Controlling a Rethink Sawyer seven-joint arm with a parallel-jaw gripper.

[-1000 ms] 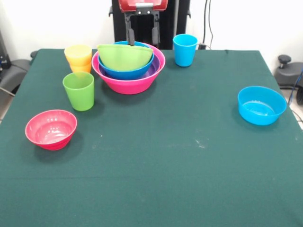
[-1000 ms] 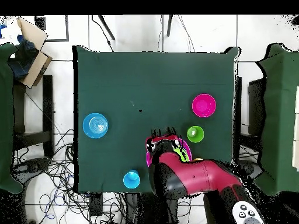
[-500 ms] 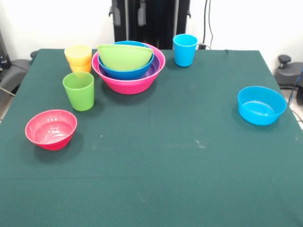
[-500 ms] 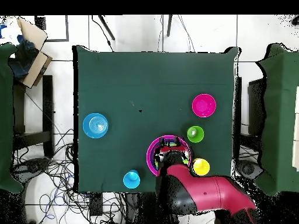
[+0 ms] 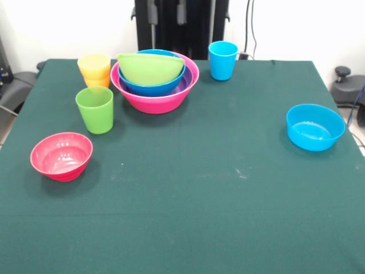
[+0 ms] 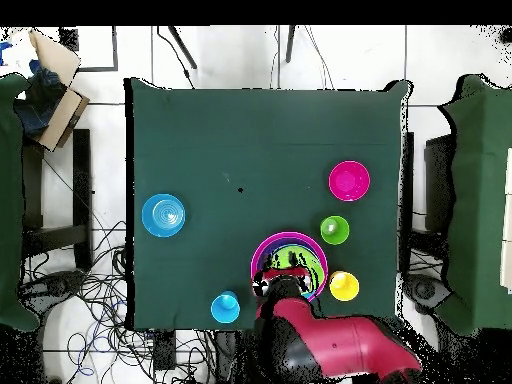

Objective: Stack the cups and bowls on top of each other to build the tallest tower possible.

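Observation:
The tower stands at the table's far side: a large pink bowl holding a purple bowl, a blue bowl and a tilted light green bowl. It also shows in the overhead view. A yellow cup sits in an orange cup to its left. A green cup, a blue cup, a red-pink bowl and a light blue bowl stand apart. My gripper is open and empty, high above the tower. The large orange bowl is hidden.
The black pedestal stands right behind the tower. In the overhead view my red arm covers the table's near edge beside the yellow cup. A cardboard box lies off the table's corner.
My gripper has let go of the light green bowl and risen off the tower to the picture's top edge. The arm has drawn back toward the base. The bowls and cups have not moved.

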